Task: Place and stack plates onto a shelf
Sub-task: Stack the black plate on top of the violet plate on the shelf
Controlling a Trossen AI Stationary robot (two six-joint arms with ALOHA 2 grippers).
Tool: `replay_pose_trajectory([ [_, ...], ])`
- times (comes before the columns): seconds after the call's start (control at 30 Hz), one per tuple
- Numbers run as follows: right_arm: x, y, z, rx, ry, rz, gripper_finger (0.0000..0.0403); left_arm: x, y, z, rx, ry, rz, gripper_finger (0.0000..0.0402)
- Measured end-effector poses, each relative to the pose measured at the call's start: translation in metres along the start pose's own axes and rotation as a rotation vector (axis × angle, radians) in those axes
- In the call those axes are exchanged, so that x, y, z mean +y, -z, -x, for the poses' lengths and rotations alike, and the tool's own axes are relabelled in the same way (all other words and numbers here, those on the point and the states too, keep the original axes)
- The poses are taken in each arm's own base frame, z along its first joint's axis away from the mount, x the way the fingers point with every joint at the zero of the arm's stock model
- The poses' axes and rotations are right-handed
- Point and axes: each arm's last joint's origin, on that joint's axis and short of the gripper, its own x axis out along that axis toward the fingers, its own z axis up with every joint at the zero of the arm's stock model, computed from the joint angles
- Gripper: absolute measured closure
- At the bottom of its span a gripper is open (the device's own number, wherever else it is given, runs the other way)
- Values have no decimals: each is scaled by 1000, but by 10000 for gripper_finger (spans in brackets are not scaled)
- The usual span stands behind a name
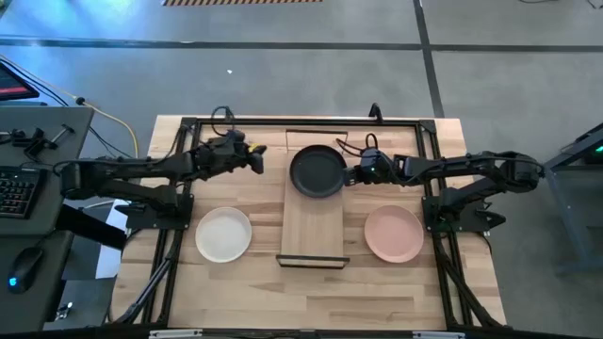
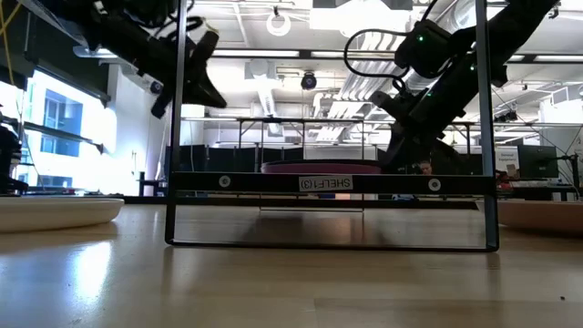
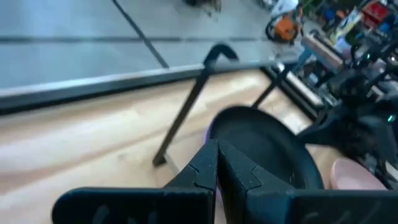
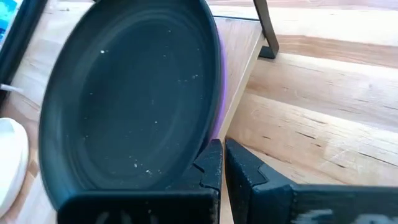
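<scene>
The black plate (image 1: 317,171) lies on the purple plate (image 4: 219,81), whose rim alone shows, at the far end of the shelf (image 1: 313,231). The cream-white plate (image 1: 223,234) rests on the table left of the shelf, and the pale pink plate (image 1: 394,234) rests to its right. My left gripper (image 1: 258,155) is shut and hangs above the table, left of the black plate (image 3: 267,146) and apart from it. My right gripper (image 1: 350,175) is shut and its tips stand at the right rim of the black plate (image 4: 130,99). My right gripper (image 4: 222,163) comes slanting down from the table's right, and its shut fingertips (image 4: 208,165) stand right beside the black plate's right rim (image 4: 200,146). I cannot tell whether they touch it. The plate lies flat on the purple one.
A black metal frame (image 1: 188,122) runs round the tabletop, and the shelf's own legs stand at its near end. The shelf's near half (image 1: 313,240) is bare wood. A keyboard (image 1: 11,188) and a mouse sit on a desk left of the table.
</scene>
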Motion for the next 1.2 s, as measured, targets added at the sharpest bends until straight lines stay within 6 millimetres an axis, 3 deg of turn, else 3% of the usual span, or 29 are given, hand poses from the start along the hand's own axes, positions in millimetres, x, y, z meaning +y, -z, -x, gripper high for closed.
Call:
replay_pose_trajectory([
  [0.2, -1, 1, -5, 0, 20, 10, 403, 3, -6, 14, -26, -36, -26, 401],
  [0.57, -1, -13, 16, -88, -14, 31, 403, 13, 7, 16, 73, -106, -29, 401],
  [1.2, 2, -12, 6, -80, -36, 45, 403, 14, 8, 15, 66, -118, -29, 401],
])
